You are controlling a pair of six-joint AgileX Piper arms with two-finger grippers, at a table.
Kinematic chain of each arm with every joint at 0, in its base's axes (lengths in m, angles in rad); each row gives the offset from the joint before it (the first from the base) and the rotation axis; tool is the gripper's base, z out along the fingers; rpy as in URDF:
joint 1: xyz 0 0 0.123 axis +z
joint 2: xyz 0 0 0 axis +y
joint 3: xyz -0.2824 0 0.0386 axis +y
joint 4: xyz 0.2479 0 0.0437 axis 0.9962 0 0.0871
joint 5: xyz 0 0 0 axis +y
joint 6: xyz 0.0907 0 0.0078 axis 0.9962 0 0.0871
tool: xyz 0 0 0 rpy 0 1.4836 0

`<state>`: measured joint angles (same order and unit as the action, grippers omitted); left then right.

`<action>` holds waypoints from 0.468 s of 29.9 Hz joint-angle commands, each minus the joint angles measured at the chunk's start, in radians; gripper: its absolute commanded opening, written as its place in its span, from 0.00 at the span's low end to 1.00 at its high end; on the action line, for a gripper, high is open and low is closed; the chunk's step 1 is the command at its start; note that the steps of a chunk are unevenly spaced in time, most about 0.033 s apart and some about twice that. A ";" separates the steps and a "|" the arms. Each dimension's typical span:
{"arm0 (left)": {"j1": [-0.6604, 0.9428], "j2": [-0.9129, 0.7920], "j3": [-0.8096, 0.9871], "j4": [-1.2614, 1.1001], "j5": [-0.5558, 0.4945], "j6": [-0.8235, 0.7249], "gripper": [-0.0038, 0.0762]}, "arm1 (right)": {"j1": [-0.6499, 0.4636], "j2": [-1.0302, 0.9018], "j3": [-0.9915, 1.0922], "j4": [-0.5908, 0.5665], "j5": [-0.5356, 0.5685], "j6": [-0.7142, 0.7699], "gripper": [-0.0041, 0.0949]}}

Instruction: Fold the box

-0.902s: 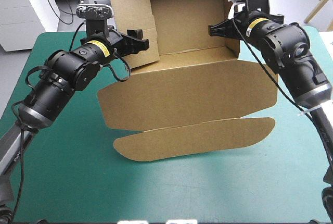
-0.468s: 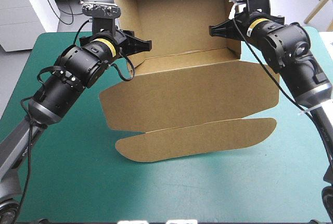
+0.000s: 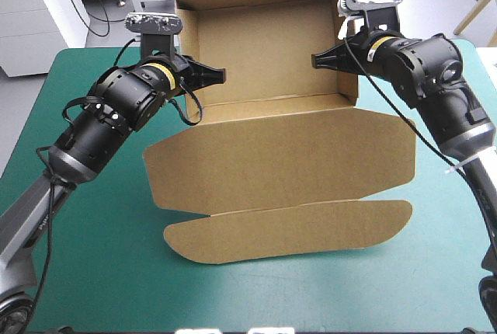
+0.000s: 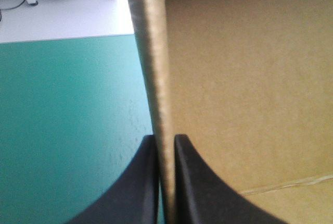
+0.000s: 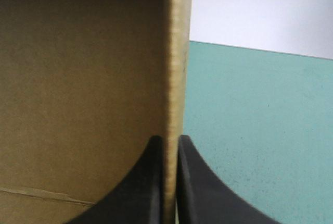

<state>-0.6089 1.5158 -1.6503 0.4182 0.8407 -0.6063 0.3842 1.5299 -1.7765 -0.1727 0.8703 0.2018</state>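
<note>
Left gripper [image 4: 166,153] clamping box [image 4: 250,88] wall

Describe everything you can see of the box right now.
The box is brown board, an open tray at the table's far side: back and two side walls upright, the lid extending flat toward the near edge, ending in a rounded flap. It is held up above the teal-green cover. The left end effector is shut on its left side wall, the right end effector on the right one.
</note>
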 commanded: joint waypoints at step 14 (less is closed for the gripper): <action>-0.013 0.115 -0.037 -0.075 0.107 0.178 0.04 | 0.004 0.118 -0.028 0.117 0.199 -0.091 0.04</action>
<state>-0.6132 1.6482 -1.6521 0.3625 1.0056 -0.5007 0.3833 1.6636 -1.7765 -0.1243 1.0752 0.1685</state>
